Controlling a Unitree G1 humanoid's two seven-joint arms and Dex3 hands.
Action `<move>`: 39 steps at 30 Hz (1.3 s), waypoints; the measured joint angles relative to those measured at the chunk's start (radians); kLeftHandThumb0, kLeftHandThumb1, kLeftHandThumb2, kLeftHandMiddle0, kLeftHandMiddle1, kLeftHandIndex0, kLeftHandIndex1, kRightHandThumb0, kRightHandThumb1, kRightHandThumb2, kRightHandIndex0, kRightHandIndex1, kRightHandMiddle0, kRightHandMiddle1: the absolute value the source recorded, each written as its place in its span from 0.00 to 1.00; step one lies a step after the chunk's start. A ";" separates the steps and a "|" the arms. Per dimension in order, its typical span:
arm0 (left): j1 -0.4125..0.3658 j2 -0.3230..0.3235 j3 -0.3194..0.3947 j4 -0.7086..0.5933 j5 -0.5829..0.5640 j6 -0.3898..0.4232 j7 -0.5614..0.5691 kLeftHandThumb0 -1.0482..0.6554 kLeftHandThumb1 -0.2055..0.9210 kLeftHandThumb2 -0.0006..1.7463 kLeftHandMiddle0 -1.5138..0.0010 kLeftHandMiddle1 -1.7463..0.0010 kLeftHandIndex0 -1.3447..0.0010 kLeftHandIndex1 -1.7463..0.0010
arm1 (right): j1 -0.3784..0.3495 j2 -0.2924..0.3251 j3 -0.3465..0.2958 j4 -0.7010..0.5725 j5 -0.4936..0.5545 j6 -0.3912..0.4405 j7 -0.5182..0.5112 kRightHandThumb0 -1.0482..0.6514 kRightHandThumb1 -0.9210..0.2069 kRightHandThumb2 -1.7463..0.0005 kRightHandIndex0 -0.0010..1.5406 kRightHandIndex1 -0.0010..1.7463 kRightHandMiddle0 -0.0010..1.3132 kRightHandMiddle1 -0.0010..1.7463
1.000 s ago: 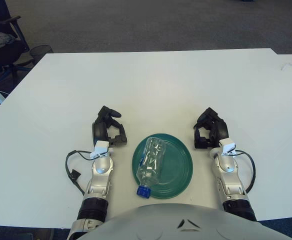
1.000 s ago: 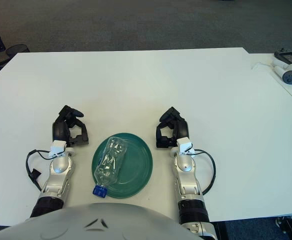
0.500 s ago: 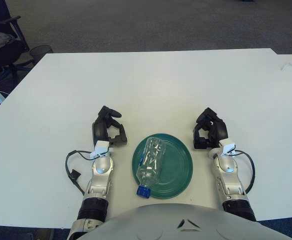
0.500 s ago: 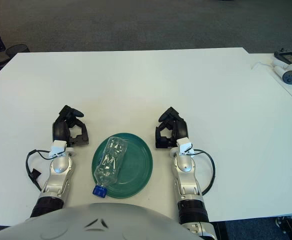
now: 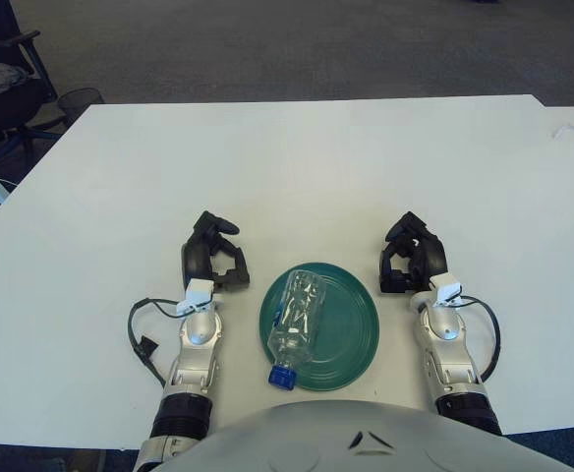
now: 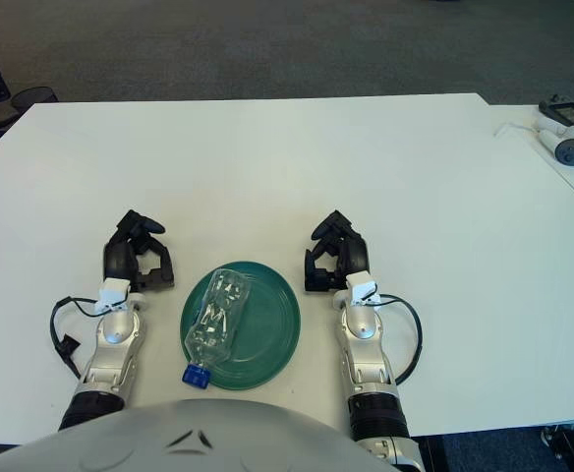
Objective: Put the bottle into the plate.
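Almost nothing has moved since a second ago: only a slight shift back toward the robot of the left hand [image 5: 214,258] is noted, with bottle, plate and right hand unchanged.

Bottle [image 5: 298,318]: clear plastic, blue cap, laid on its side in the plate [image 5: 351,334]. The body is carried on the left half of the plate; the capped neck overhangs the near rim toward the robot. Its lying position is judged to be the stable one for a light, seemingly empty bottle, which would tip easily if stood upright. The task is judged done or all but done.

Plate: green, round, set on the white surface [image 5: 316,167] close to the robot, between the two hands.

Left hand: shown just left of the plate, clear of its rim, fingers curled loosely, nothing held. Right hand [image 5: 412,254]: shown just right of the plate, fingers likewise curled, nothing held. Both are judged to be drawn back from the bottle so that it is left undisturbed. Contact with the surface cannot be told.

Differences between views: an office chair [image 5: 2,74] and a dark bin [image 5: 78,101] beyond the far left corner are given fully only by the left eye. Small devices [image 6: 567,133] with a white cable, on an adjoining surface at far right, are given by the right eye only; in the left eye only the cable's end is seen.
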 measured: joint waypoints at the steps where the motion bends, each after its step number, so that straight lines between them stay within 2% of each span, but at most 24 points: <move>1: 0.000 0.000 0.000 -0.001 0.000 0.000 0.000 0.61 0.12 1.00 0.42 0.00 0.47 0.02 | 0.000 0.000 0.000 0.001 0.001 -0.001 0.002 0.62 0.83 0.04 0.57 0.96 0.48 1.00; 20: 0.013 -0.001 -0.004 -0.015 0.000 0.020 0.000 0.61 0.12 1.00 0.42 0.00 0.47 0.02 | 0.000 0.007 0.003 0.001 -0.025 0.002 -0.032 0.62 0.82 0.04 0.55 0.99 0.48 1.00; 39: 0.021 0.000 -0.008 -0.022 0.003 0.024 0.000 0.61 0.12 1.00 0.42 0.00 0.47 0.02 | 0.001 0.006 0.004 -0.002 -0.027 0.010 -0.032 0.62 0.83 0.04 0.56 0.97 0.48 1.00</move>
